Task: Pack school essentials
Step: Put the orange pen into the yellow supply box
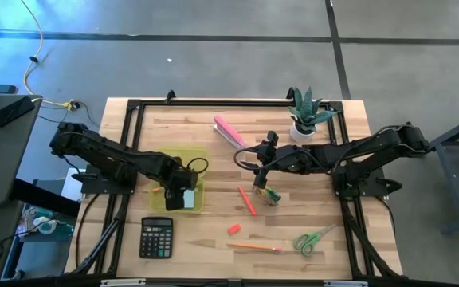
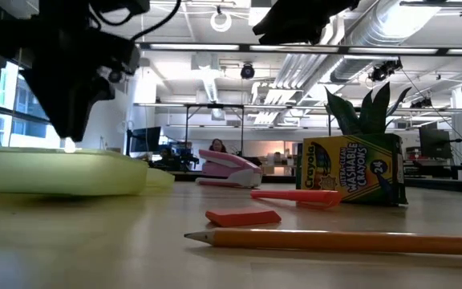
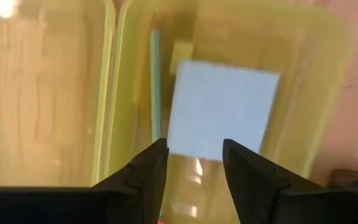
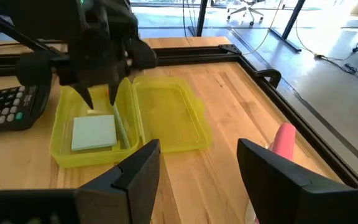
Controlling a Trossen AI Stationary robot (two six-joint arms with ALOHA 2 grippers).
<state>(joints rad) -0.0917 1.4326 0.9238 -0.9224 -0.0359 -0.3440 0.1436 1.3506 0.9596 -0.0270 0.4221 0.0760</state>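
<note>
Worktop (image 1: 213, 131): pale wood planks inside a black frame, seen from above.

Yellow-green case (image 1: 178, 190): open, lying at 9 o'clock from worktop centre; lid folded flat beside the tray.

Left claw (image 1: 183, 198): hangs over the middle of the case. Fingers (image 3: 143, 171) apart, nothing between them; the gap frames the pad below.

Right claw (image 1: 263, 185): near worktop centre, above and just beyond the crayon box. Jaws spread wide, empty in its wrist view.

Potted plant (image 1: 305, 115): at 1 o'clock, near the far edge.

Calculator (image 1: 156, 237): black, at 7 o'clock, just in front of the case.

Stapler (image 1: 229, 131): pink, at 12 o'clock.

Note pad (image 3: 221, 112): light blue, square, flat on the tray floor inside the case, a thin teal stick along one side.

Crayon box (image 2: 350, 170): upright, at centre.

Scissors (image 1: 315, 239): green handles, at 5 o'clock.

Pencil (image 1: 253, 247): orange, at 6 o'clock, near the front edge.

Marker (image 1: 247, 201): red-orange, just at 9 o'clock of the crayon box.

Eraser (image 1: 234, 229): red, between marker and pencil.
</note>
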